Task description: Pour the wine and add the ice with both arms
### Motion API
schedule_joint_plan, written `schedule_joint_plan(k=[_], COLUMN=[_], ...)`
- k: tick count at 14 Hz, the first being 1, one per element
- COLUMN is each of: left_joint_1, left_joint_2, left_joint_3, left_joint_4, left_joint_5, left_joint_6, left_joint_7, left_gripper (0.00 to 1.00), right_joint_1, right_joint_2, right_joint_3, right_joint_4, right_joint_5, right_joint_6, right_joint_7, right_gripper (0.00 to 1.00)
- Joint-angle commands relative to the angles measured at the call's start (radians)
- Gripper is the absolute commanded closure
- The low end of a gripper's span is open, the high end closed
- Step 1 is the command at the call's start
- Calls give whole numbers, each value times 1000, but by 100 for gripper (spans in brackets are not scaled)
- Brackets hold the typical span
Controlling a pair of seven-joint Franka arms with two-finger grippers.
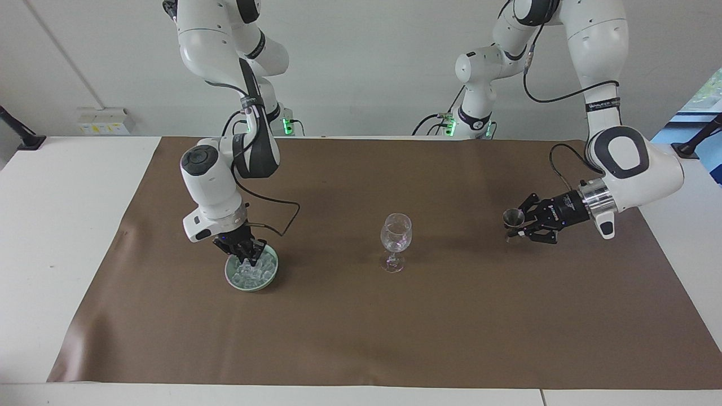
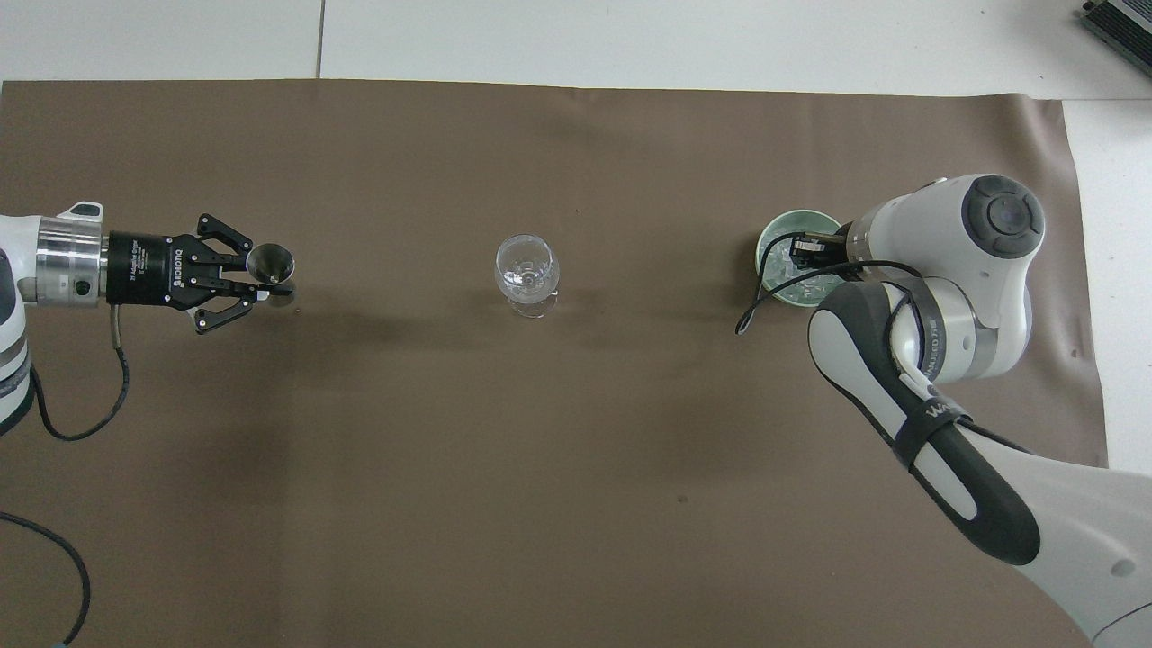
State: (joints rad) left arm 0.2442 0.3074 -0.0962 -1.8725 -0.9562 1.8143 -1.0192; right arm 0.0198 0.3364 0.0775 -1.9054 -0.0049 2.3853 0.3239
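Observation:
A clear stemmed wine glass [image 1: 396, 234] stands upright mid-mat; it also shows in the overhead view [image 2: 526, 270]. My left gripper [image 1: 522, 226] [image 2: 259, 281] is shut on a small metal jigger [image 1: 514, 217] [image 2: 270, 265]. It holds the jigger upright, low over the mat, toward the left arm's end of the table. A pale green bowl [image 1: 232, 280] [image 2: 790, 219] of ice [image 1: 258, 273] [image 2: 813, 288] sits toward the right arm's end. My right gripper [image 1: 246, 255] [image 2: 804, 256] points down into the bowl, among the ice.
A brown mat [image 1: 361, 338] covers most of the white table [image 1: 62, 237]. A black cable [image 1: 282, 217] loops from the right arm's wrist over the mat beside the bowl. Another cable [image 2: 85, 409] hangs from the left wrist.

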Motion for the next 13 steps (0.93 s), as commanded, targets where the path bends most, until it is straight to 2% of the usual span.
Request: schedule_joint_plan(k=[1, 4, 6, 9, 13], left_joint_1=[32, 75, 78, 107, 118], left_joint_2=[31, 88, 96, 133, 145], left_joint_3=[-10, -10, -10, -10, -10], left_joint_4=[-1, 3, 3, 1, -4], left_joint_5=[-33, -78, -97, -141, -162], left_joint_6=[-26, -41, -35, -35, -35], left_joint_7=[53, 126, 129, 154, 172], left_gripper=[100, 100, 100, 100, 100], right_joint_1=[-7, 6, 12, 116, 245], right_joint_2=[15, 15, 9, -33, -73], right_joint_3=[7, 7, 8, 10, 41], right_joint_4=[22, 48, 94, 153, 238], right_joint_5=[-7, -10, -14, -9, 9], right_joint_6=[6, -6, -50, -119, -201], right_joint_7=[23, 23, 20, 24, 49], right_gripper=[95, 100, 100, 100, 100])
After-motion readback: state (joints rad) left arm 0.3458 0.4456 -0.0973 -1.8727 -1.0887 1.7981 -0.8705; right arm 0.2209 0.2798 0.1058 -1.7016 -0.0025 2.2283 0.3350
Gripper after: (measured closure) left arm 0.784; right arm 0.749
